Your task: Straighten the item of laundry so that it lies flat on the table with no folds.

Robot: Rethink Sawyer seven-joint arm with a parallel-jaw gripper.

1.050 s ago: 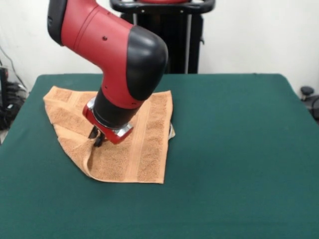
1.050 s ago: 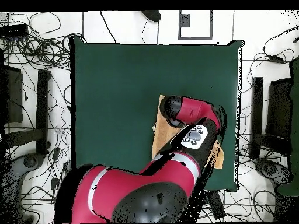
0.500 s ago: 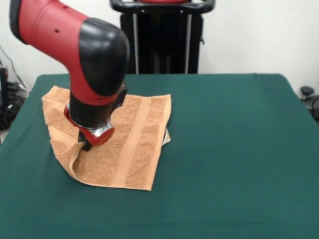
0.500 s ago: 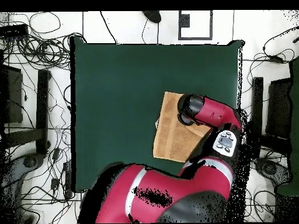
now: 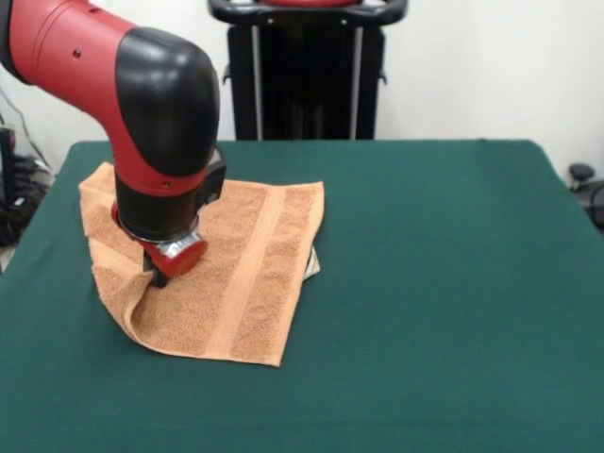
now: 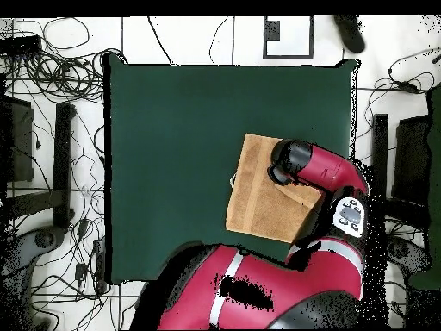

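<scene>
The item of laundry point(image 5: 247, 274), an orange-tan towel, lies on the left part of the green table point(image 5: 453, 283). A woven band runs down its middle and a small white tag point(image 5: 311, 267) sticks out at its right edge. Its left side is bunched into a raised fold. My gripper point(image 5: 159, 276) comes down on that fold from the red and black arm and is shut on it, the fingers mostly hidden by the wrist. In the overhead view the towel point(image 6: 258, 194) lies at the table's point(image 6: 172, 129) right side, and the arm hides the gripper.
The towel's left corner lies close to the table's left edge in the front view. A black stand point(image 5: 307, 66) rises behind the table. Cables point(image 6: 52, 69) and dark equipment ring the table in the overhead view.
The arm has swung left in the front view and pulled the towel with it. The towel's near corner has shifted left and its left edge has shifted left too.
</scene>
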